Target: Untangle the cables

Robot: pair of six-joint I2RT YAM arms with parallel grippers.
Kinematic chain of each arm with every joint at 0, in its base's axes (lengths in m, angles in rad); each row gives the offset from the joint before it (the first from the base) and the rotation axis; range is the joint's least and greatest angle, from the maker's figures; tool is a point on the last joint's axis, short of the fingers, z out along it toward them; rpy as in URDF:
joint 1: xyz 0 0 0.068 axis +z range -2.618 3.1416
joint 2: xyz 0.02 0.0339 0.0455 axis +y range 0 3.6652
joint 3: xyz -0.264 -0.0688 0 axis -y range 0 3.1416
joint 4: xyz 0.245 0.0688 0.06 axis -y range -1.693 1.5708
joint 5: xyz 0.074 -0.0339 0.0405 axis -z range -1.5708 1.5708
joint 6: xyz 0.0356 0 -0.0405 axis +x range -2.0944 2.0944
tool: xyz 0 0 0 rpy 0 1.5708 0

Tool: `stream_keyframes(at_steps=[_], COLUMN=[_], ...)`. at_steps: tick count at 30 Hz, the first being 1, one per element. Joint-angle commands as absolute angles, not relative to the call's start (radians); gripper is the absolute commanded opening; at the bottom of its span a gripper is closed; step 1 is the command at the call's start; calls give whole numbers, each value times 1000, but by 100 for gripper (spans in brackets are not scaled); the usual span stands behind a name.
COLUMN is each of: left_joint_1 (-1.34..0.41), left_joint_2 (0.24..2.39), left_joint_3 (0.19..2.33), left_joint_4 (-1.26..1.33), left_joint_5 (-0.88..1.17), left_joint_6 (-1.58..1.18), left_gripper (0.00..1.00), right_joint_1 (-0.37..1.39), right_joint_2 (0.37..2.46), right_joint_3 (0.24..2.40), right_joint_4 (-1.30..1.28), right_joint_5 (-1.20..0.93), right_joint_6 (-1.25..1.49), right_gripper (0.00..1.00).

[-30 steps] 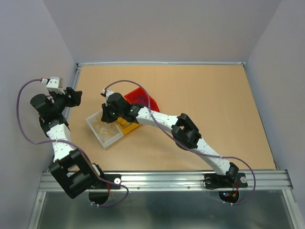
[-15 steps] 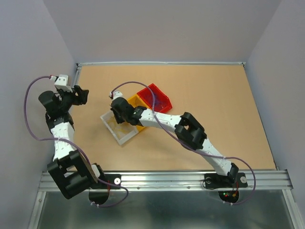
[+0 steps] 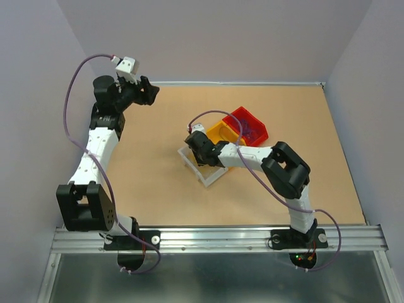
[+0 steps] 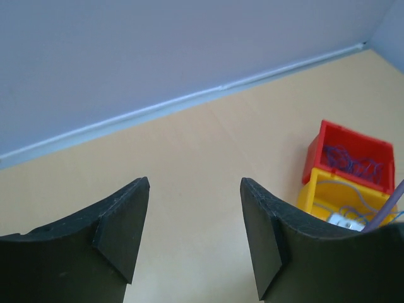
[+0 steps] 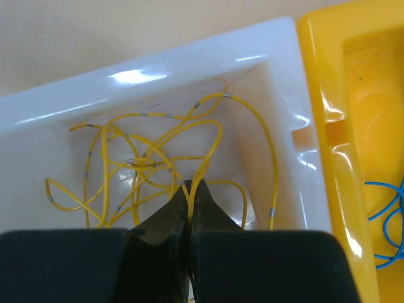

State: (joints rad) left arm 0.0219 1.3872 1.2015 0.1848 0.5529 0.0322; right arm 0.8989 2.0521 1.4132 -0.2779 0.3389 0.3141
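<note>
**Overhead view.** The table (image 3: 265, 189) carries three containers near its centre. These are a white tray (image 3: 211, 178), a yellow bin (image 3: 221, 130) touching the tray at 1 o'clock, and a red bin (image 3: 248, 120) touching the yellow one, again at 1 o'clock. The right gripper (image 3: 196, 150) reaches in from 4 o'clock and dips into the 11 o'clock end of the tray. The left gripper (image 3: 146, 93) is raised over the table's 11 o'clock corner, well apart from all three containers.

**Right wrist view.** The jaws of the right gripper (image 5: 189, 189) are pressed together and pinch one strand of the yellow wires (image 5: 151, 158). The strand leaves the tips as a narrow loop. The other yellow wires form a loose tangle of overlapping loops on the floor of the white tray (image 5: 189, 60). The yellow bin (image 5: 328, 95) abuts the tray at 3 o'clock, and a blue wire (image 5: 386, 221) lies curled inside it.

**Left wrist view.** The jaws of the left gripper (image 4: 194, 189) stand wide apart and hold nothing; the table (image 4: 189, 145) shows through the gap. At 3 o'clock the red bin (image 4: 317, 151) holds a small clump of purple wires (image 4: 350, 163). The yellow bin (image 4: 310, 197) sits against its near side. The wall (image 4: 158, 50) meets the table along a pale seam at 12 o'clock.
</note>
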Motion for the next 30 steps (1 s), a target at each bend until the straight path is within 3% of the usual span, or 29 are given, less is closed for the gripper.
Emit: stream_keyframes(at_steps=[1,8,15,17,20,30], left_joint_1=[-44,-38,-38,-38,-38,-38], left_joint_2=[1486,1494,1477,1467,1451,1388], left_joint_3=[1310,1060,1025,1006,997,963], left_joint_4=[201,428,445,456,457,472], left_joint_5=[506,429,488,483,485,517], left_joint_6=[-57,55,78,80,87,94], left_gripper=[70,70,70,70,69,69], right_joint_1=[923,923,923,923,923,923], right_joint_2=[2039,1936,1777,1740,1720,1651], right_joint_3=[1335,1307,1227,1207,1195,1167], right_joint_4=[-210,-173,-140,-132,-124,-103], right_joint_5=[299,285,385,403,408,431], right_joint_6=[324,334,336,336,336,334], right_gripper=[1,8,14,26,31,61])
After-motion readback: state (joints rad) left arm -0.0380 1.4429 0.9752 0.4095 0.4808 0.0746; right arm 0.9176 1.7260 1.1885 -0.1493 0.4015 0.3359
